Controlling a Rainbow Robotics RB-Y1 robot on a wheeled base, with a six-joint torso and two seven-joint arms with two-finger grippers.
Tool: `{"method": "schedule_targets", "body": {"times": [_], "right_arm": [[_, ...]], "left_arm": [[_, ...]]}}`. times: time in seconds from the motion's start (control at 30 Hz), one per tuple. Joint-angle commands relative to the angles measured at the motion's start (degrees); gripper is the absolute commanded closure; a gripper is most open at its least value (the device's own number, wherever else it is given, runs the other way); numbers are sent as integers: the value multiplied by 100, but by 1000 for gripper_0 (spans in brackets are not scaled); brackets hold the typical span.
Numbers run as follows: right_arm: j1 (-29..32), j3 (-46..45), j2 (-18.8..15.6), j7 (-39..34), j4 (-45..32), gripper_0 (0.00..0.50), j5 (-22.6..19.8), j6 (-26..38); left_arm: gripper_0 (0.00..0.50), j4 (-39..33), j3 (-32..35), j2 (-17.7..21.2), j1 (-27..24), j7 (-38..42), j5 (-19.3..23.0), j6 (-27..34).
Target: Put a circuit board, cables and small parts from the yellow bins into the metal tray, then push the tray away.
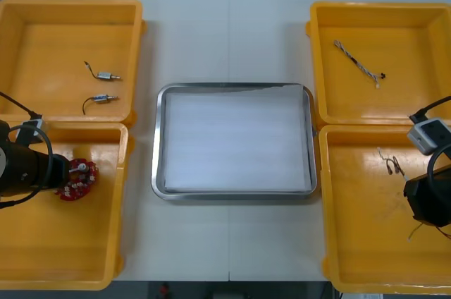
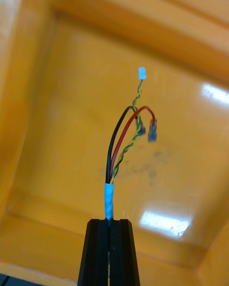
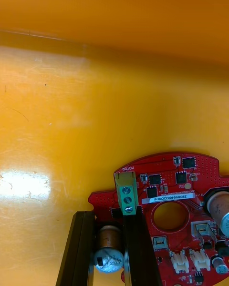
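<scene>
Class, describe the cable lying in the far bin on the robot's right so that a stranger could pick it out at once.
Find the metal tray mid-table, then look to the robot's right and take the far yellow bin. Alone on its floor lies a thin twisted cable, set diagonally. Unlike the near bin's cable, the right gripper does not hold it.

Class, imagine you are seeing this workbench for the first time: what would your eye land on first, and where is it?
The red circuit board in the near left yellow bin stands out, the left end effector shut on it. Over the near right yellow bin, the right end effector pinches a cable of black, red and twisted strands. Between the bins lies the metal tray, white inside.
</scene>
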Motion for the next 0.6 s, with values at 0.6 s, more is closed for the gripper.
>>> {"method": "schedule_targets", "body": {"times": [0.6], "right_arm": [[-429, -282, -699, 77, -357, 500, -610, 22]], "left_arm": [[500, -1326, 925, 48, -310, -75, 129, 1877]]}}
